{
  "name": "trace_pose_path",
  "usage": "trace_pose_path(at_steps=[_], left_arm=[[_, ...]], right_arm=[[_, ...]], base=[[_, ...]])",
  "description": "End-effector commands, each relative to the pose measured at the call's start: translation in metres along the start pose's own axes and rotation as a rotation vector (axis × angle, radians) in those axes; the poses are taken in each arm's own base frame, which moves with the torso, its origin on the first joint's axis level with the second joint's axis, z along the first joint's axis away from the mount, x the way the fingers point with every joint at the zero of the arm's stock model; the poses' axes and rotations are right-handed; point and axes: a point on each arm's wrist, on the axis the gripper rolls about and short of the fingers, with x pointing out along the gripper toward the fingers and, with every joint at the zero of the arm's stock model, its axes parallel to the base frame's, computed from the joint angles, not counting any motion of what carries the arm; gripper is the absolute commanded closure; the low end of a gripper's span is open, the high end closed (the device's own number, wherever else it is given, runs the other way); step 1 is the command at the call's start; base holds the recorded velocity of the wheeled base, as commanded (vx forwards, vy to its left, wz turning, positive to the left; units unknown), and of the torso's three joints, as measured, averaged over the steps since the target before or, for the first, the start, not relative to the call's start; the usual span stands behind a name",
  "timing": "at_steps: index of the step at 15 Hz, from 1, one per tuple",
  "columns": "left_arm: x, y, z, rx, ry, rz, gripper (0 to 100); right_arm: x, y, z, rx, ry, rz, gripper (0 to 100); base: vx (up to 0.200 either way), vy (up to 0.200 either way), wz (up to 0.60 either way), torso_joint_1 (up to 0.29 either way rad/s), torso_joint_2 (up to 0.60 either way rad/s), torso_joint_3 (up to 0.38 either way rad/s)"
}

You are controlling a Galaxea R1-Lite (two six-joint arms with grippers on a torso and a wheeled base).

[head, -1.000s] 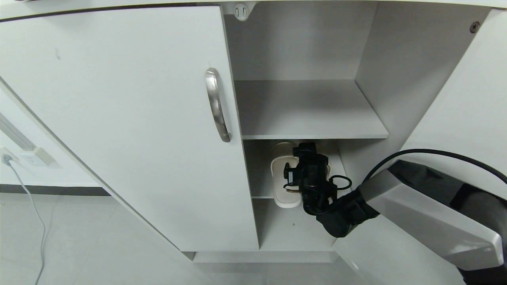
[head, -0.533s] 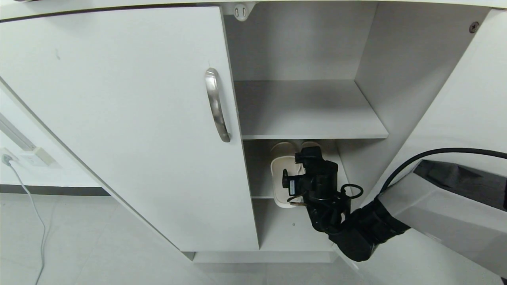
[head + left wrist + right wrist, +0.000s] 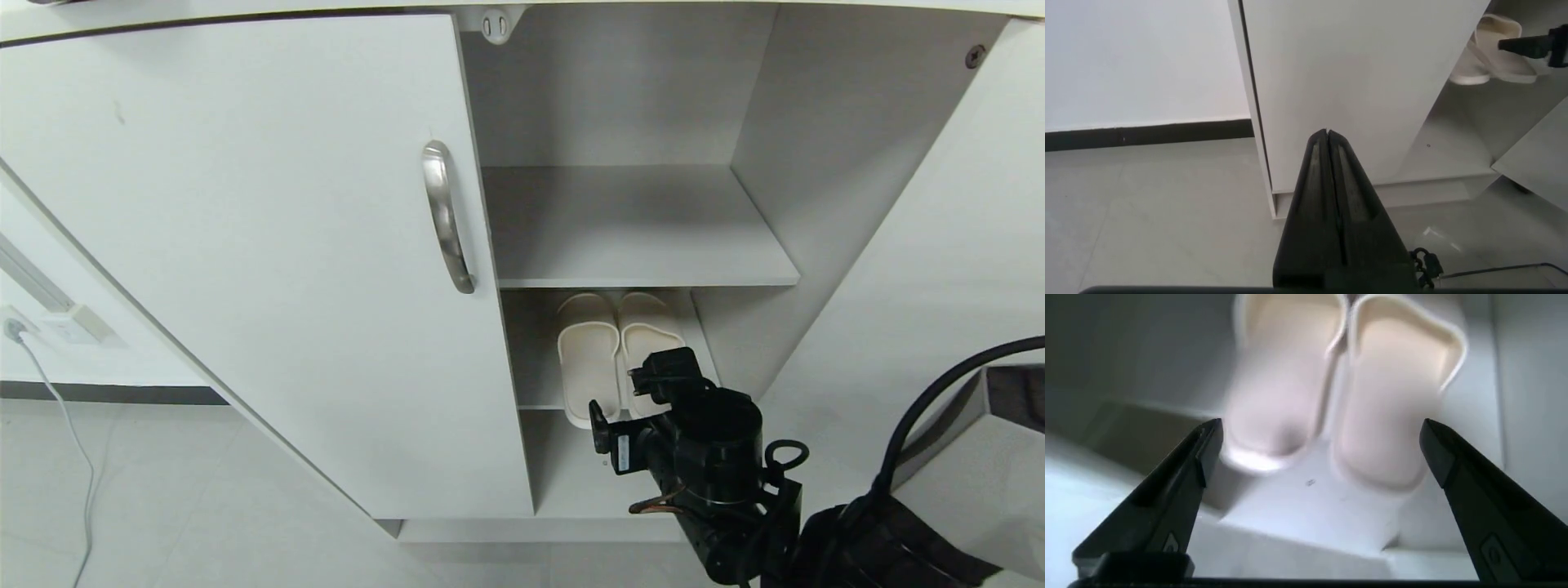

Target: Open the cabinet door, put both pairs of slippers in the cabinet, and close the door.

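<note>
One slipper point(image 3: 645, 335) heel behind right claw point(image 3: 1319, 445)

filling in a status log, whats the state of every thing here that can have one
left cabinet door, closed
right cabinet door, swung open
pair of slippers, side by side on the shelf inside, heels over its front edge, not gripped
right pincer, open, holding nothing
left pincer, shut, holding nothing

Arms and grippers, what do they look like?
The right gripper has two black wedge-shaped fingers on a bulky black wrist bearing a small white label. A black cable arcs over the silver-grey arm shell. The left gripper is long, flat and black.
</note>
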Motion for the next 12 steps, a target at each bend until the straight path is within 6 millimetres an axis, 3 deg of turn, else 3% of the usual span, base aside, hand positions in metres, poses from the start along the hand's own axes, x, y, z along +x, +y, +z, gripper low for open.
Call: trace_pose_path(at_steps=[1, 5, 11, 12], left_arm=[[0.0001, 0.0, -0.0001, -0.002, 0.002, 0.0, 100], [0.0, 0.0, -0.0001, -0.002, 0.0, 0.0, 100], [0.0001, 0.0, -0.0001, -0.003, 0.002, -0.001, 100], [0.0, 0.0, -0.0001, -0.002, 0.0, 0.0, 100]], right_arm=[[-0.0123, -0.0005, 0.004, 0.0, -0.002, 0.021, 0], [-0.0123, -0.0001, 0.001, -0.004, 0.006, 0.023, 0], [-0.0163, -0.0043, -0.0014, -0.008, 0.006, 0.017, 0], [-0.0159, -0.0041, -0.0024, -0.01, 0.009, 0.017, 0]], base=[[0.0, 0.0, 0.0, 0.0, 0.0, 0.0], [0.0, 0.0, 0.0, 0.0, 0.0, 0.0], [-0.2, 0.0, 0.0, 0.0, 0.0, 0.003], [0.0, 0.0, 0.0, 0.0, 0.0, 0.0]])
